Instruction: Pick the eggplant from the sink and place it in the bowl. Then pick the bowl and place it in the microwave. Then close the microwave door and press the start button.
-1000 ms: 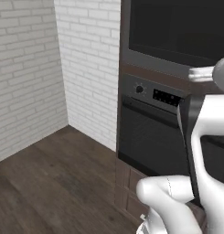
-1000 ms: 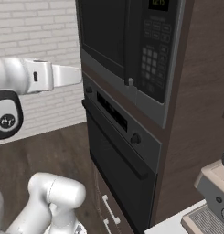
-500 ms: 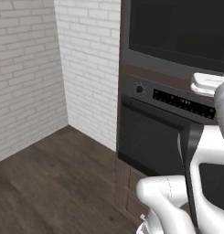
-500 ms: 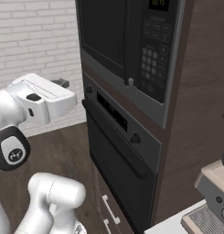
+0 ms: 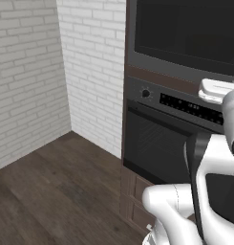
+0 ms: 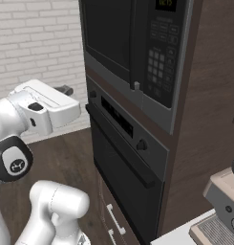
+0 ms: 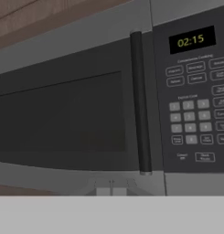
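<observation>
The microwave (image 6: 152, 72) is built into the dark cabinet wall, and its door (image 7: 63, 114) is shut against the frame. To the right of the door's vertical handle (image 7: 138, 100) is the keypad (image 7: 195, 119), whose display reads 02:15. My gripper (image 6: 65, 90) hovers a short way in front of the microwave, level with its lower edge and not touching it. Its fingers are too small and dark to read. The white hand (image 5: 216, 91) also shows at the right edge of the left base view. The eggplant, bowl and sink are out of view.
The black oven (image 6: 123, 162) with a knob and a long bar handle sits directly under the microwave. A coffee machine (image 6: 223, 206) stands on a counter at the right. A white brick wall (image 5: 42, 72) and dark wood floor (image 5: 51, 191) lie to the left.
Over the last second my hand drew back and down from the microwave front as the arm folded. It has barely moved in the last half second.
</observation>
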Controlling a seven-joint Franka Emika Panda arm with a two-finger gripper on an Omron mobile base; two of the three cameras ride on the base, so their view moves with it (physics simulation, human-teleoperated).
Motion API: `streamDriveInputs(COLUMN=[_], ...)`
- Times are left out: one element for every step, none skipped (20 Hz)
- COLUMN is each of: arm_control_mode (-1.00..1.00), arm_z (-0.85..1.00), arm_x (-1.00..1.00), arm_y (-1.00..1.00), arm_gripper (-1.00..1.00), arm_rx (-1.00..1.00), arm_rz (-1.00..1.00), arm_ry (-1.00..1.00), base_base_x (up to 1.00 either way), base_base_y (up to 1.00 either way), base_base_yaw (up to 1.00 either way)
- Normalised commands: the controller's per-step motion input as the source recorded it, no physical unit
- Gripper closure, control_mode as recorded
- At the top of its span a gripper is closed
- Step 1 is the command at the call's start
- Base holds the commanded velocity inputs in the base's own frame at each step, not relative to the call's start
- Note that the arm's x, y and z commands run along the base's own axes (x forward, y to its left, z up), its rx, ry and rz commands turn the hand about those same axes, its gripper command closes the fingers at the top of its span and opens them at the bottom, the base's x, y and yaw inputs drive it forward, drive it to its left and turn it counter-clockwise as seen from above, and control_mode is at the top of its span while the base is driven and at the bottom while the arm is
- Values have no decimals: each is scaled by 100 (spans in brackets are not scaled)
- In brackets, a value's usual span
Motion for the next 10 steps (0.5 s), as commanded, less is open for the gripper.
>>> streamDriveInputs(arm_control_mode=[-100,-100,-100,-100,-100,-100,-100,-100,-100,-100], arm_z=[-13,-11,-5,0,0,0,0,0,0,0], arm_x=[0,0,0,-9,-7,-6,0,-9,-16,-13], arm_y=[-8,-11,-17,-25,-16,-6,-9,-25,-40,-40], arm_gripper=[100,100,100,100,100,100,100,100,100,100], arm_rx=[0,0,0,0,0,0,0,0,0,0], arm_rz=[0,0,0,0,0,0,0,0,0,0], arm_ry=[0,0,0,0,0,0,0,0,-4,-5], base_base_x=[0,0,0,0,0,0,0,0,0,0], base_base_y=[0,0,0,0,0,0,0,0,0,0], base_base_yaw=[0,0,0,0,0,0,0,0,0,0])
